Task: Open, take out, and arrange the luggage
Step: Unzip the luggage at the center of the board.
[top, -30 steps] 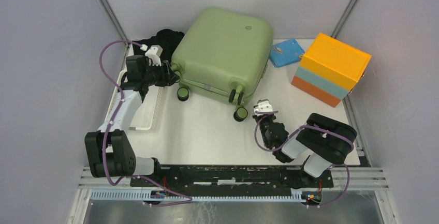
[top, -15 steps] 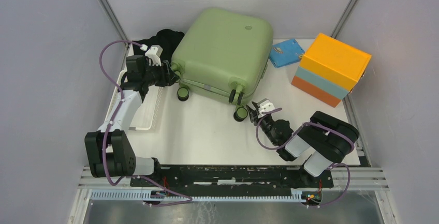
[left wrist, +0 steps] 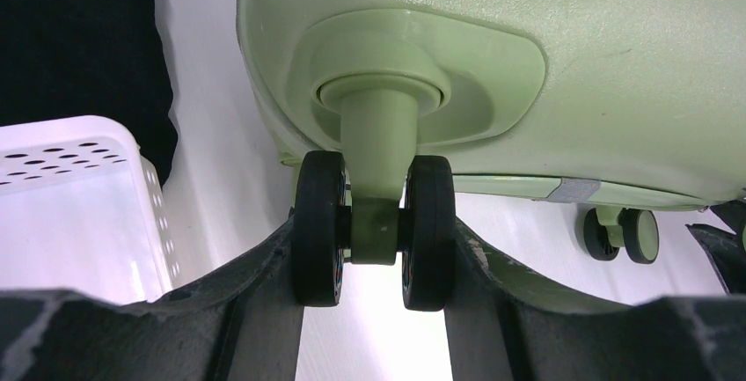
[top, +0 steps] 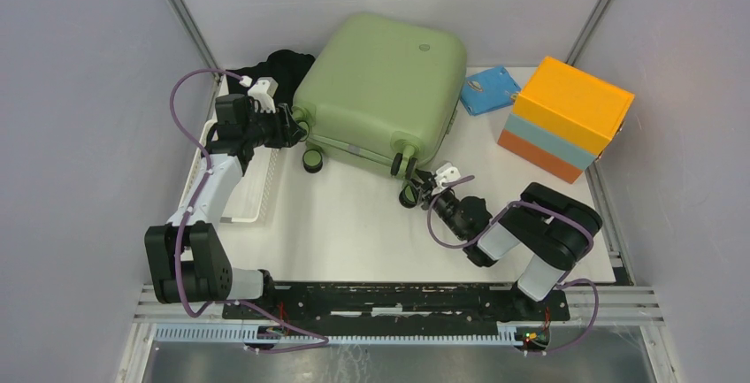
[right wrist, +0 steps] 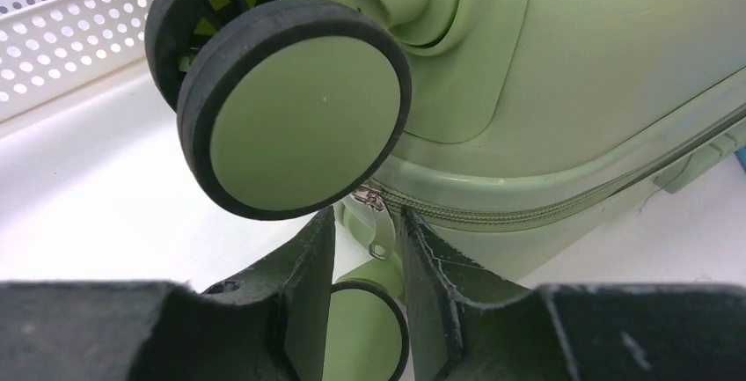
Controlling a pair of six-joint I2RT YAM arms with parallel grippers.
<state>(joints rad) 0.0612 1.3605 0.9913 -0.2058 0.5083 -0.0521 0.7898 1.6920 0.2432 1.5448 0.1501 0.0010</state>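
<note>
One luggage (top: 380,82) is lying flat at the back of the surface (top: 354,233), between one basket (top: 252,190) and one box (top: 566,118). It is looking sage-green, hard-shelled, round-cornered and zipped, showing four casters. The left end effector (left wrist: 374,253) is grasping one caster (left wrist: 318,227). The right end effector (right wrist: 365,262) is standing released around the zip pull (right wrist: 376,223).

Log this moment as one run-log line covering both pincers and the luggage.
luggage: closed, lying flat | left pincer: clamped on wheel pair | right pincer: open, straddling zip pull
</note>
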